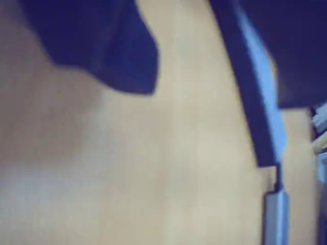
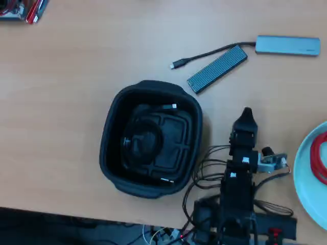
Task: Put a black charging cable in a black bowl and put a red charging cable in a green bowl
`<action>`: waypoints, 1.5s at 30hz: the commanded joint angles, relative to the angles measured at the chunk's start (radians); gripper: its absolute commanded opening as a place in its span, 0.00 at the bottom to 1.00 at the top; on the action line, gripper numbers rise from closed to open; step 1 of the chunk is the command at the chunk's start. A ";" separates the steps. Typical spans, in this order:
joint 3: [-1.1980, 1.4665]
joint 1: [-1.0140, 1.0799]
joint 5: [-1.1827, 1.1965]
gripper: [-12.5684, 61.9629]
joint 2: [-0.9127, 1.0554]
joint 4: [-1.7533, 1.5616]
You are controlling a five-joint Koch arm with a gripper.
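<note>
In the overhead view the black bowl [image 2: 110, 153] stands mid-table. The black charging cable [image 2: 139, 142] lies coiled on its ribbed floor, its silvery tip near the far wall. The green bowl [image 2: 305, 171] is cut by the right edge, with the red charging cable [image 2: 320, 155] inside it. My gripper [image 2: 246, 113] hovers over bare table between the two bowls and holds nothing. In the blurred wrist view its dark jaws stand apart with table between them, so the gripper [image 1: 214, 97] is open.
A dark ribbed box [image 2: 217, 69], seen blurred in the wrist view [image 1: 250, 87], lies beyond the gripper. It lies beside a blue hub [image 2: 287, 45] with a short black cable [image 2: 196, 57]. Robot wires [image 2: 204, 171] trail by the arm's base. Red items [image 2: 28, 9] sit top left.
</note>
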 commanded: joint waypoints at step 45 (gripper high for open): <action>0.034 0.000 -0.179 0.48 0.017 0.221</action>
